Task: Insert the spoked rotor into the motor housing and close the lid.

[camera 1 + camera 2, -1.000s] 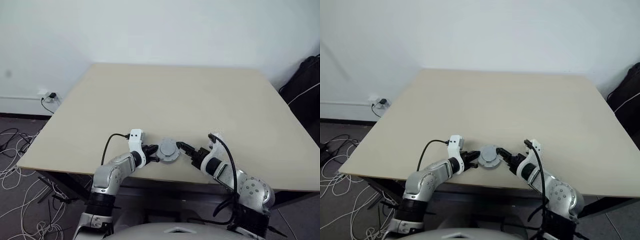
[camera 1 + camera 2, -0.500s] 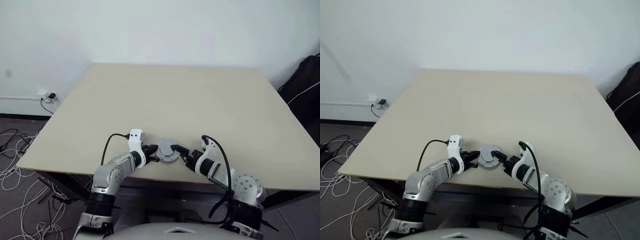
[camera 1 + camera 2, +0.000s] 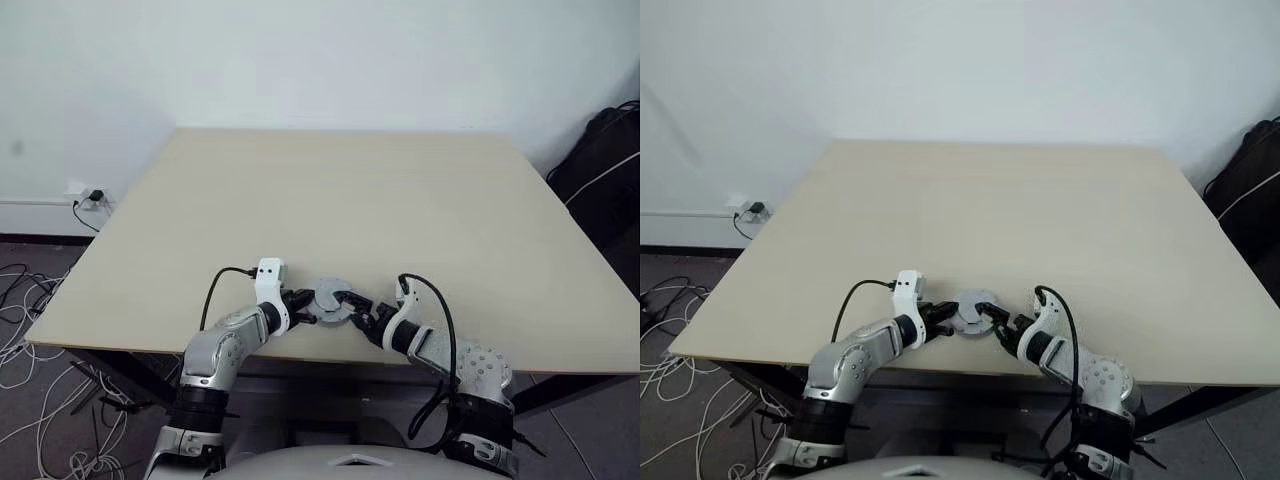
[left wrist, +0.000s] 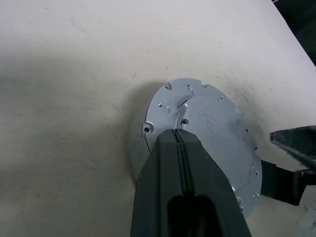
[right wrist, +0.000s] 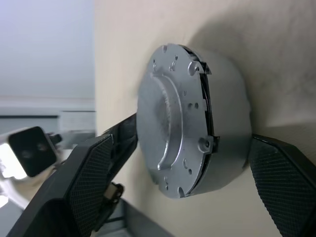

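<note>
Near the front edge of the table [image 3: 300,210], between the two grippers, lies the motor housing [image 5: 224,123] with the lid [image 3: 331,300] seated flat on top, hub face up, round and so without any long axis, its own axis upright. Straddled by the right gripper [image 5: 187,177], jaws spread wide with one finger above the lid and the other low outside the housing wall and not yet clamped; pressed on from the other side by the left gripper [image 4: 178,143], jaws clenched empty, tips resting on the lid's top near its rim. Equally near to both arms, though only the right looks placed to squeeze.
</note>
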{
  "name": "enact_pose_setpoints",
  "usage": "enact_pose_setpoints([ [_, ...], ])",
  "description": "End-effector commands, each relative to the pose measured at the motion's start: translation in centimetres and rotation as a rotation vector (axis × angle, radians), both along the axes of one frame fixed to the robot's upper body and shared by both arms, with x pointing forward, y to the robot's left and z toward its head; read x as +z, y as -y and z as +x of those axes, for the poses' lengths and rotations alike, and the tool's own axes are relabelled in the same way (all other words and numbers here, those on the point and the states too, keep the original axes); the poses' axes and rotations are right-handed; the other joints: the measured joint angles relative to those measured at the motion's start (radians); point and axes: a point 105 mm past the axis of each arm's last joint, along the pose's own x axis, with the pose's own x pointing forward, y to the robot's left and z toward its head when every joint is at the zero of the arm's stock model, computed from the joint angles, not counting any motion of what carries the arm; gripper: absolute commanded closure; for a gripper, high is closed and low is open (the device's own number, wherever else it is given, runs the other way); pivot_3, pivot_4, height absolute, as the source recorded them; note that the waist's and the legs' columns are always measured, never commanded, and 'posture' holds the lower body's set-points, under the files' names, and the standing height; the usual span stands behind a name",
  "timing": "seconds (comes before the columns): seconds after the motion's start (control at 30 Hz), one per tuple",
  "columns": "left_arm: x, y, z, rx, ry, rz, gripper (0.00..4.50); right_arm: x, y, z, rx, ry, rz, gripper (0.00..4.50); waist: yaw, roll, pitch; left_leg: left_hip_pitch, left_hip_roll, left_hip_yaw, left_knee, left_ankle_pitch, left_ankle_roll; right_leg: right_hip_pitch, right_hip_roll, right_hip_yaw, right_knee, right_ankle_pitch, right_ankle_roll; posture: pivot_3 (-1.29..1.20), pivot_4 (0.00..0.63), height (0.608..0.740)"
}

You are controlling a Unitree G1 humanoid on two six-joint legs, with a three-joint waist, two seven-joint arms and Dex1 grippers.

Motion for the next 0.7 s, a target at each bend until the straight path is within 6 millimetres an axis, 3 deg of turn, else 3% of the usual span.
enact_pose_setpoints([
  [0.03,0.8,0.3,0.2,-0.013,0.035,-0.007,4.50,2.9,-2.2,0.7,0.024,0.104,0.194,0.03,-0.001,0.000,0.000,0.000,0.000,0.000,0.000,0.000,0.000,0.000,0.000,0.000,0.000,0.000,0.000,0.00,0.000,0.740],
  [0.3,0.8,0.4,0.2,-0.016,0.034,-0.005,4.50,2.9,-2.8,0.2,0.030,0.101,0.222,0.03,-0.004,0.000,0.000,0.000,0.000,0.000,-0.001,0.000,0.000,-0.001,-0.001,0.002,-0.001,0.000,0.000,0.00,0.000,0.740],
  [0.53,0.8,0.3,0.3,-0.012,0.034,-0.006,4.50,1.1,-1.9,0.5,-0.041,0.069,0.095,0.03,-0.005,0.000,0.000,0.000,0.000,0.000,-0.001,0.000,0.000,-0.001,-0.001,0.002,-0.001,0.000,0.000,0.00,0.000,0.740],
  [0.63,0.7,0.3,0.2,-0.009,0.033,-0.008,4.50,0.9,-0.9,0.9,-0.111,0.075,0.079,0.65,-0.003,0.000,0.001,0.000,0.000,0.000,-0.001,0.000,0.000,0.000,-0.001,0.002,-0.001,0.000,0.000,0.00,0.000,0.740],
  [0.7,0.6,0.3,0.2,-0.007,0.030,-0.009,4.50,0.9,-0.7,0.8,-0.117,0.078,0.081,1.31,-0.004,0.001,0.001,0.000,0.000,0.000,-0.001,0.000,0.000,0.000,-0.001,0.002,-0.001,0.000,0.000,0.00,0.000,0.740],
])
